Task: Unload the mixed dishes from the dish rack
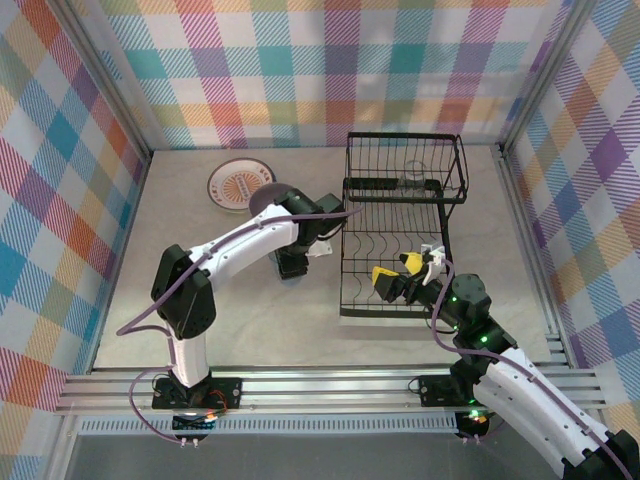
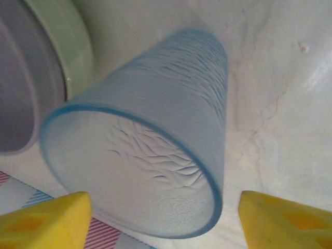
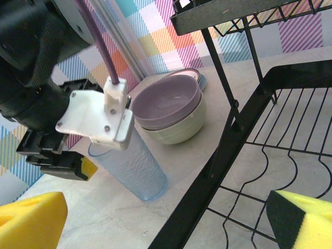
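Note:
The clear bluish glass tumbler stands upright on the table, just left of the dish rack. My left gripper is open above its rim, with a yellow fingertip on each side and neither touching it. The lavender bowl sits nested in the pale green bowl behind the tumbler. The sunburst plate lies flat at the back left. My right gripper hangs open over the rack's lower tray, holding nothing. The striped plate is hidden.
The rack's raised upper basket is at the back, with a faint clear shape inside it. A black rack post stands close to the tumbler. Plaid walls enclose the table on three sides. Bare tabletop lies front left.

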You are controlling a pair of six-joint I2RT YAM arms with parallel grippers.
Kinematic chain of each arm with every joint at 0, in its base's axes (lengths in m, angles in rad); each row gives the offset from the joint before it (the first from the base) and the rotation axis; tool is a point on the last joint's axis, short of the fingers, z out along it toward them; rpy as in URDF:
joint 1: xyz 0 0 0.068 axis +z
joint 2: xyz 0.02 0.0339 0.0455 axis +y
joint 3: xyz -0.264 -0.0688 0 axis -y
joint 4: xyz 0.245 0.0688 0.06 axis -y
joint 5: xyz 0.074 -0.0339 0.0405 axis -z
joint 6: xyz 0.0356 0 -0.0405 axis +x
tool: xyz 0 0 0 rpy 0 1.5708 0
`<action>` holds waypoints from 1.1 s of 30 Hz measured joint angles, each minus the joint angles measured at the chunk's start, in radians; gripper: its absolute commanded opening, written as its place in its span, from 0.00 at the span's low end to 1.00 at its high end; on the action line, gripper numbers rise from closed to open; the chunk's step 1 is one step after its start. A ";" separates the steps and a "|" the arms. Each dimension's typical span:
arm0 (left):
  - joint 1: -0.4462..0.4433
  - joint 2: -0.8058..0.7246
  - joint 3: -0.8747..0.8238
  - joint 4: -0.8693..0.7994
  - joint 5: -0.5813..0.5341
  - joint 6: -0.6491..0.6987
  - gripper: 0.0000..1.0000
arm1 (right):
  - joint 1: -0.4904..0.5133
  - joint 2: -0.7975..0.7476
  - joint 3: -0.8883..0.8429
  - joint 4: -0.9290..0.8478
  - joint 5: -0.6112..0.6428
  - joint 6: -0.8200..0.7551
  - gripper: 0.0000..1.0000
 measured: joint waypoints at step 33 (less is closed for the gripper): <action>-0.202 -0.347 -0.331 0.501 0.270 -1.028 0.65 | 0.000 0.209 -0.109 0.294 0.385 -0.156 0.99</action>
